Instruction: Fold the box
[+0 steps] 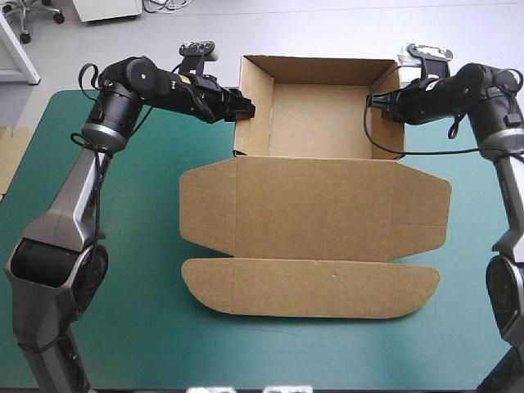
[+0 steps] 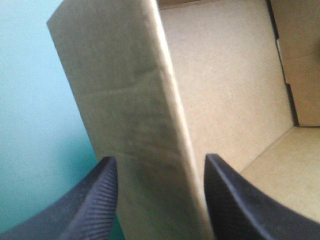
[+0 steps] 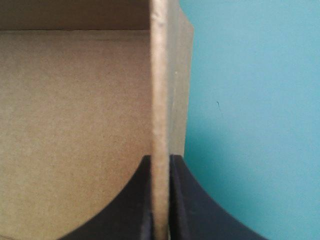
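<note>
The box is being held up over the far side of the teal-green cover, midway between left and right, and it is already an open tray. Its left wall, right wall and far wall are all raised around the floor. The lid is sloping down toward the cover on the near side of the tray, with its long rounded tuck flap lying flat nearer still.

The left gripper is reaching in over the left wall. In the left wrist view its black fingers are standing apart, one outside the wall and one inside the tray, straddling it rather than pinching it. The right gripper is meeting the right wall from the other side, and its fingers are pressing together on that wall's top edge, the board running straight up between them.

Judging from this, the wall-raising part of the task is looking largely done, and the grippers seem to be finishing or checking the side walls. The lid and its flaps are not yet being worked. A strip of spare board is showing at the table's left edge.
</note>
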